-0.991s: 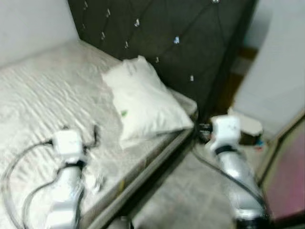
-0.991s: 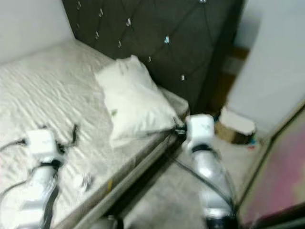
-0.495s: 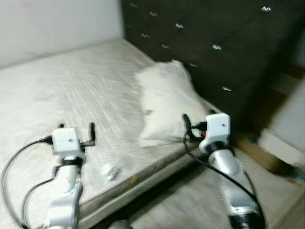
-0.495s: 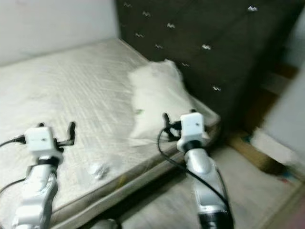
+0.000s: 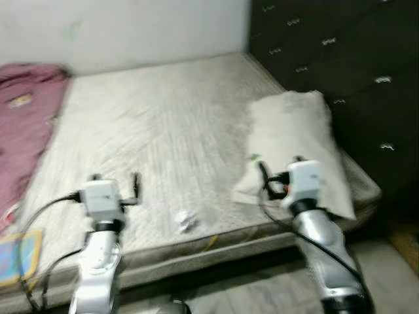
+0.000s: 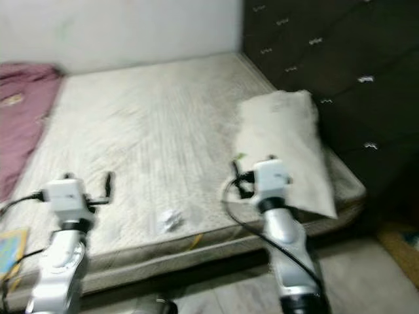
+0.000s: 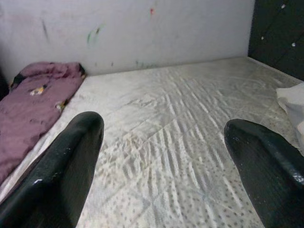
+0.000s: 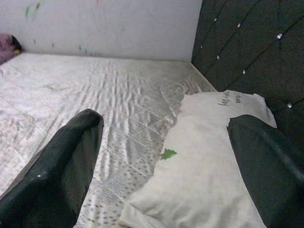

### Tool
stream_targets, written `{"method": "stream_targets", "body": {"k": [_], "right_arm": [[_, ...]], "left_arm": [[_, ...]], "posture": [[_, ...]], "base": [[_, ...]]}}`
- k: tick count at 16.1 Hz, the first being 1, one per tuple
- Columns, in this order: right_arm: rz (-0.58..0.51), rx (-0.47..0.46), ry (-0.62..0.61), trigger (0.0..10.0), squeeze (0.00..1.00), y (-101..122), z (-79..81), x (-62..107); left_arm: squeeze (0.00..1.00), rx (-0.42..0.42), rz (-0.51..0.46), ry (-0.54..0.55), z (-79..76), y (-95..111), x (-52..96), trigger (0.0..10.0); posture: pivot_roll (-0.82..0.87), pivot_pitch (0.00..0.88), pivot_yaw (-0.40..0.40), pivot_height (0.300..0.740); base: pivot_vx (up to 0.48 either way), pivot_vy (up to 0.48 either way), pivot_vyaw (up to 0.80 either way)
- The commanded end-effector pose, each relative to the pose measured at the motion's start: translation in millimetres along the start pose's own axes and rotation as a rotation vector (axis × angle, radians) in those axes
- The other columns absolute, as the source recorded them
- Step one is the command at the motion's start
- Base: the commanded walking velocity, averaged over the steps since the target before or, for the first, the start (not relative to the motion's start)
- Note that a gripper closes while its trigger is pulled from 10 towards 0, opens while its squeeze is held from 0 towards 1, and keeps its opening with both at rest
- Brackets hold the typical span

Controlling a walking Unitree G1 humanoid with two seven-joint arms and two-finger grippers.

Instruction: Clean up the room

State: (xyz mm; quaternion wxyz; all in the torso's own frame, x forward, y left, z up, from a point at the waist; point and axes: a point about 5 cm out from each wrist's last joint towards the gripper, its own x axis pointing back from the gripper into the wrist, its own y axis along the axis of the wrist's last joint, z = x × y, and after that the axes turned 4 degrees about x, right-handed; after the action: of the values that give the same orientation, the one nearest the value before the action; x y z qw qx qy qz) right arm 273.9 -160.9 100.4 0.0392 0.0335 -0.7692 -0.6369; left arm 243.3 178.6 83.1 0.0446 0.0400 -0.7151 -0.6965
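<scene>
A small crumpled white wad (image 5: pixel 188 222) lies on the bare quilted mattress (image 5: pixel 163 124) near its front edge. A white pillow (image 5: pixel 294 140) rests at the headboard end. A dark pink blanket (image 5: pixel 26 124) is heaped at the far left of the bed. My left gripper (image 5: pixel 116 181) is raised over the front edge of the mattress, left of the wad, open and holding nothing. My right gripper (image 5: pixel 280 170) hovers open at the pillow's near corner (image 8: pixel 156 209). In the left wrist view the two fingers (image 7: pixel 61 161) stand wide apart over the mattress.
A dark tufted headboard (image 5: pixel 340 65) stands on the right and a white wall (image 5: pixel 131 26) runs behind the bed. A blue and yellow flat item (image 5: pixel 16 256) lies at the bed's lower left corner. Grey floor (image 5: pixel 262 294) runs along the front of the bed.
The camera has swung left, so bed and pillow sit further right in view and the pink blanket has come into sight. Both arms stay raised and open.
</scene>
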Motion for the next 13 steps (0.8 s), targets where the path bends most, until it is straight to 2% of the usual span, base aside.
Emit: {"method": "stream_targets", "body": {"k": [1,7,10,13], "right_arm": [[-0.017,-0.015,0.017,10.0,0.0,3.3,5.8,-2.1],[-0.019,-0.02,0.017,10.0,0.0,3.9,5.7,-3.0],[-0.02,-0.024,0.018,10.0,0.0,4.2,6.2,-2.9],[-0.016,-0.026,0.015,10.0,0.0,3.0,5.5,-2.3]], "left_arm": [[0.0,-0.021,-0.01,0.02,7.1,2.9,-1.8,10.0],[0.0,-0.017,-0.006,0.02,6.6,2.2,-2.2,10.0],[0.0,-0.009,0.001,0.011,6.5,2.0,-2.7,10.0],[0.0,-0.007,0.005,0.003,6.1,1.6,-2.3,10.0]], "posture": [[0.06,0.0,0.008,0.74],[0.05,0.0,0.008,0.74],[0.05,0.0,0.009,0.74],[0.05,0.0,0.011,0.74]], "base": [[0.0,0.0,0.8],[0.0,0.0,0.8],[0.0,0.0,0.46],[0.0,0.0,0.0]]}}
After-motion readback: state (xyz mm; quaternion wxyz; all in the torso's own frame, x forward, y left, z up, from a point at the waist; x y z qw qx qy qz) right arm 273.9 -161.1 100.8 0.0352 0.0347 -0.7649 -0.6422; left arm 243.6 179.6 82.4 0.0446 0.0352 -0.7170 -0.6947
